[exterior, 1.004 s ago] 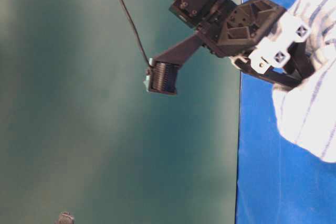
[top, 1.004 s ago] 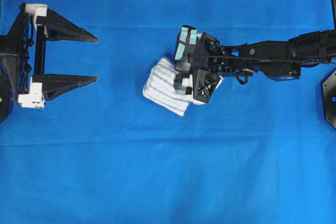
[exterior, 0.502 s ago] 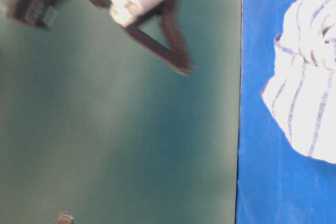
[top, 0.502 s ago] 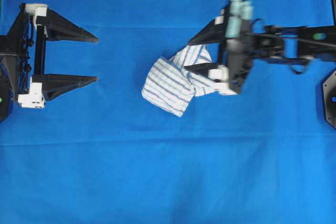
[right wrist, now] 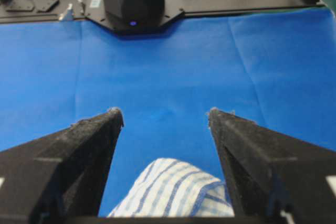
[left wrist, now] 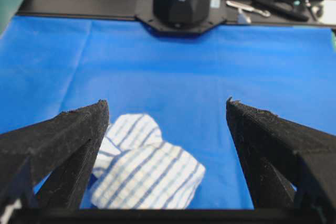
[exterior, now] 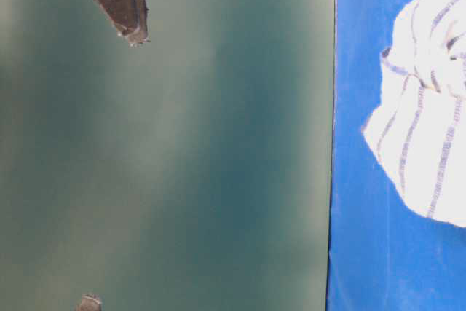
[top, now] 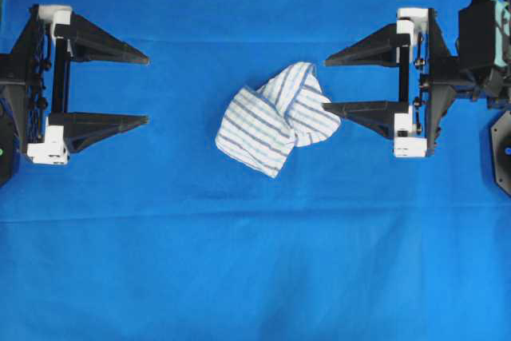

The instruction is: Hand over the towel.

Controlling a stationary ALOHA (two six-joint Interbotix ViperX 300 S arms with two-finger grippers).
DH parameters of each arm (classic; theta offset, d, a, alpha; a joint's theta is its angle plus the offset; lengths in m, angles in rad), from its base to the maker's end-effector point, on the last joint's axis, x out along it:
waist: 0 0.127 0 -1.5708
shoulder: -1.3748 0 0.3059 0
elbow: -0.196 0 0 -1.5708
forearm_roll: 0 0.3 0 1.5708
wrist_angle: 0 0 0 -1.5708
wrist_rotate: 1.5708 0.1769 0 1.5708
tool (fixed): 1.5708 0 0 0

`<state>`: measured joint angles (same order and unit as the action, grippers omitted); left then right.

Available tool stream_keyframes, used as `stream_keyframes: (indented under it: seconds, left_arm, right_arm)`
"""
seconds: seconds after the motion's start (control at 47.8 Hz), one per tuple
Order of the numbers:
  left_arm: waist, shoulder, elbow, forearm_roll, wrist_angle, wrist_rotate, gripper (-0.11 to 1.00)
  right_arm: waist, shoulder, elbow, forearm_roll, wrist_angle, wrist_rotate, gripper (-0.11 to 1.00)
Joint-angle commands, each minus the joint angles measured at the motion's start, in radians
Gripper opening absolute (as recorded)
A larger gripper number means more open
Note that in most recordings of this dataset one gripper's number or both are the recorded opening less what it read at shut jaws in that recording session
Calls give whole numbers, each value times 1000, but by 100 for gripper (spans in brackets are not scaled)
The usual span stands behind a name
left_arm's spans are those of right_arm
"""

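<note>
Midway across the blue tabletop lies the crumpled towel, just let go by the right hand, now drawn back and spread, the left hand also spread.

A large blue cloth covers the table.
</note>
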<state>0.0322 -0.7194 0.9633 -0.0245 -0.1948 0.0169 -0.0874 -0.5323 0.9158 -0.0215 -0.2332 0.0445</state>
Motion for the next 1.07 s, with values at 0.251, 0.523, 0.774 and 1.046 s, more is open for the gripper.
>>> stream_keyframes:
  seconds: [0.251,0.523,0.774,1.046]
  left_arm:
    - [-3,-28,-5,-3,15,-12,89]
    - [-3,-212,49,-3,166,-12,89]
    - [-3,-449,199,2,199,8,89]
    - [-3,-672,357,2,298,5,89]
  right_arm:
    - [2,-41,8,0,5,2,70]
    - [6,-319,91,15,170,6,70]
    - [9,-595,250,11,230,2,70]
    - [9,-749,457,2,210,0,69]
